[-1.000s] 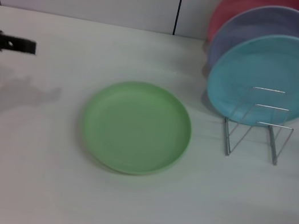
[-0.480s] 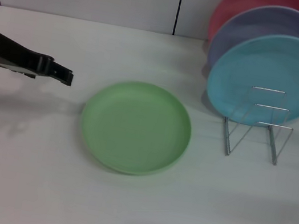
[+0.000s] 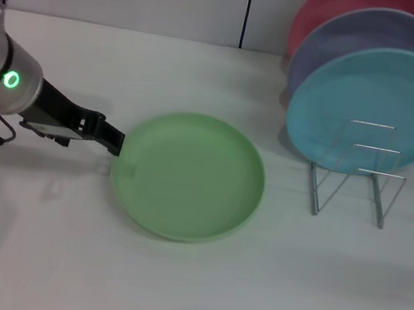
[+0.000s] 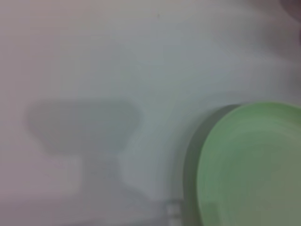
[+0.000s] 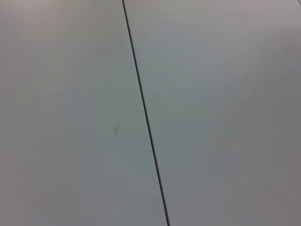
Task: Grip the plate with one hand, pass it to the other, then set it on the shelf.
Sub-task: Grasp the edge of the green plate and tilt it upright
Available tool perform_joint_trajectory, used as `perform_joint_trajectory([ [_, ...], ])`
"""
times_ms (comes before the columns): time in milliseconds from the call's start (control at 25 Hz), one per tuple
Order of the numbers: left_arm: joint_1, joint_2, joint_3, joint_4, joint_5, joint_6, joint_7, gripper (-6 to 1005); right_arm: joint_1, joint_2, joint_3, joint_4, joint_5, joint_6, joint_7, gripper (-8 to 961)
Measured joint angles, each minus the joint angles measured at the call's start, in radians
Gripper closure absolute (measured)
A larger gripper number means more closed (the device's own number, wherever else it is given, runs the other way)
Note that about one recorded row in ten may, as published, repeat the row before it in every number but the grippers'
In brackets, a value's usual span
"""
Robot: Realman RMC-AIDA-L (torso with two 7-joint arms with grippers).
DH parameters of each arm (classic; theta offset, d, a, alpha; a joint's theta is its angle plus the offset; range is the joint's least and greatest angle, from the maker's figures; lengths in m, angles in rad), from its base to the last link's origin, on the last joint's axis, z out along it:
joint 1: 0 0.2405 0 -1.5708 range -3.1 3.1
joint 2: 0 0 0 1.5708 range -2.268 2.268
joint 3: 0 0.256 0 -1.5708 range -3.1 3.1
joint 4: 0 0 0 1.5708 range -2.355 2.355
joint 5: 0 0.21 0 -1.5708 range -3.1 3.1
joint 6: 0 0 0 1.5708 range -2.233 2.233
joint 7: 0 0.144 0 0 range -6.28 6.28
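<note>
The green plate is lying flat on the white tabletop, in the middle of the head view. The left pincer is reaching in from the left edge of the frame, its tip just at the plate's left rim; I cannot tell if its fingers are spread or pressed together. At the right, the wire shelf is holding a light blue plate upright.

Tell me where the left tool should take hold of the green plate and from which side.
Probably the raised rim on the green plate edge nearest the left tool, coming in low from the robot's left. The plate lies flat on the table, so only its thin rim offers a pinch, and the tool already sits at that edge.
</note>
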Motion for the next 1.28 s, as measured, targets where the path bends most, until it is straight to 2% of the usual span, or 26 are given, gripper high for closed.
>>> perform_joint_trajectory([
  [280, -0.028, -0.002, 0.024, -0.071, -0.01, 0.047, -0.024, 154, 0.007, -0.01, -0.001, 0.006, -0.006, 0.007, 0.002, 235],
  [520, -0.088, -0.002, 0.027, -0.192, -0.009, 0.084, -0.023, 153, 0.004, -0.014, -0.001, 0.007, -0.007, 0.001, 0.006, 235],
  [800, -0.142, -0.001, 0.021, -0.282, -0.005, 0.113, -0.01, 159, 0.003, -0.014, -0.001, 0.01, -0.007, 0.006, 0.007, 235],
  [1280, -0.162, -0.001, 0.019, -0.358, -0.015, 0.163, 0.013, 185, 0.004, -0.012, -0.001, 0.01, -0.007, 0.001, 0.008, 234],
])
